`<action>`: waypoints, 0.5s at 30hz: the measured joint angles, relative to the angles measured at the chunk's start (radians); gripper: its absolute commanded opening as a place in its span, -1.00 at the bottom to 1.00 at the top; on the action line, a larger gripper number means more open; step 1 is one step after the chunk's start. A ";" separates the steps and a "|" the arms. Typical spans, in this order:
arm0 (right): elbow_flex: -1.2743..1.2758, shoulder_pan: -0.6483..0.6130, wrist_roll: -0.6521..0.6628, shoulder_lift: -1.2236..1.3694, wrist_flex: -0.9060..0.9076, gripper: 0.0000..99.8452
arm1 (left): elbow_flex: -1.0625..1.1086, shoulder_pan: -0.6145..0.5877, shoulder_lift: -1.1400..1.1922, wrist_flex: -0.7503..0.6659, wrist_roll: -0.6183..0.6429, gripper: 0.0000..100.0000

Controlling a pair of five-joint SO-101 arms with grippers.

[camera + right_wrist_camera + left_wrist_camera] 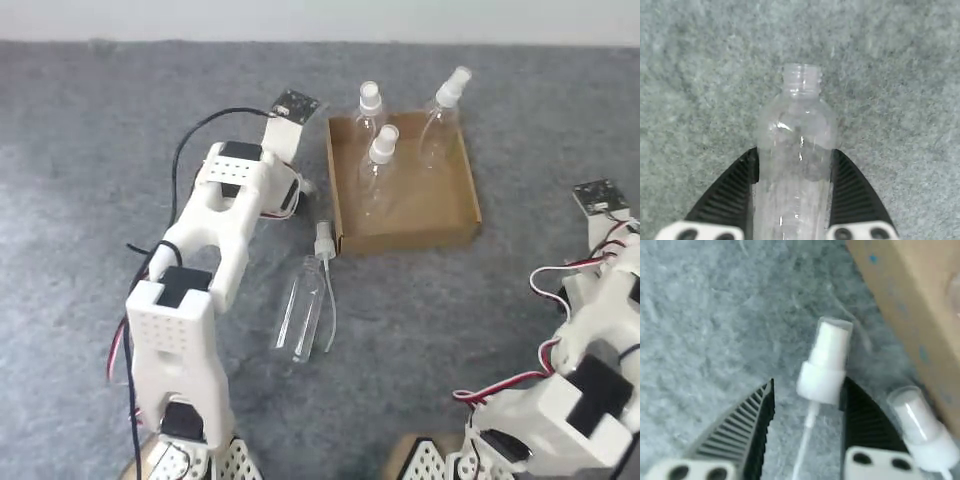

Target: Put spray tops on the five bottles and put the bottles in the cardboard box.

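In the left wrist view my left gripper (809, 385) is open around a white spray top (824, 371) with its tube, which rests against one finger just above the grey carpet. A second spray top (920, 426) lies close by. The high view puts the left gripper (298, 188) beside the cardboard box (340, 215), where three capped bottles (380, 160) stand or lean. Another clear bottle (303, 308) lies on the carpet with a spray top (324, 241) at its neck. My right gripper (795, 152) is shut on an uncapped clear bottle (797, 130).
The box wall (910, 300) rises close beside the left gripper. The right arm (590, 330) is folded at the near right edge of the table. Grey carpet (100, 200) covers the table.
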 measured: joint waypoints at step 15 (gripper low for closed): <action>0.000 0.000 0.000 0.000 0.000 -0.99 | 0.000 -0.005 0.000 -0.051 0.006 -0.70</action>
